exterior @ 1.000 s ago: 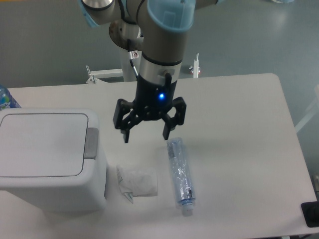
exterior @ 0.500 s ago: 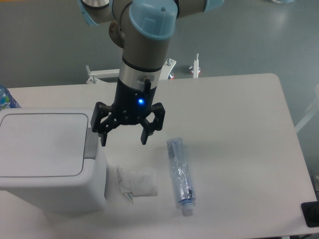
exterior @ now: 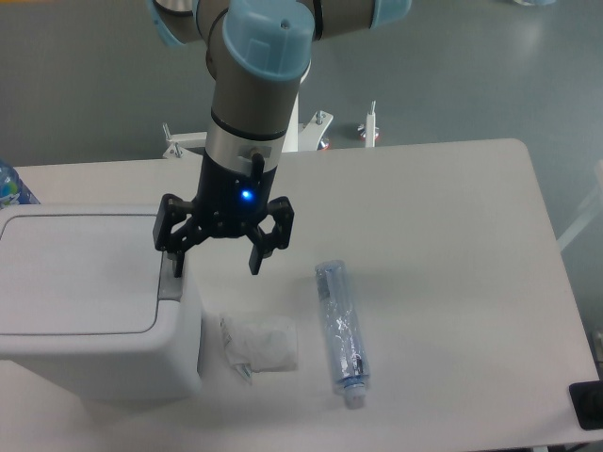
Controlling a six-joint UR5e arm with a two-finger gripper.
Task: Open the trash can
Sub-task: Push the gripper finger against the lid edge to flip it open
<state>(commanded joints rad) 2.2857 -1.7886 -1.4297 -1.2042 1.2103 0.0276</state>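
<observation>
The trash can is a large white boxy bin at the left of the table, with its flat lid down. Its grey push-button tab sits at the lid's right edge, partly hidden by a gripper finger. My gripper is open and empty. Its black fingers point down and hang just above the can's right edge. The left fingertip is over the grey tab, and the right fingertip hangs over the table beside the can.
A crumpled white tissue lies on the table right of the can. An empty clear plastic bottle lies on its side further right. A blue-capped bottle shows at the far left edge. A black object sits at the bottom right corner.
My gripper has moved left, from above the tissue and bottle to over the can's right edge and grey tab. It has stayed open. The lid has not moved.
</observation>
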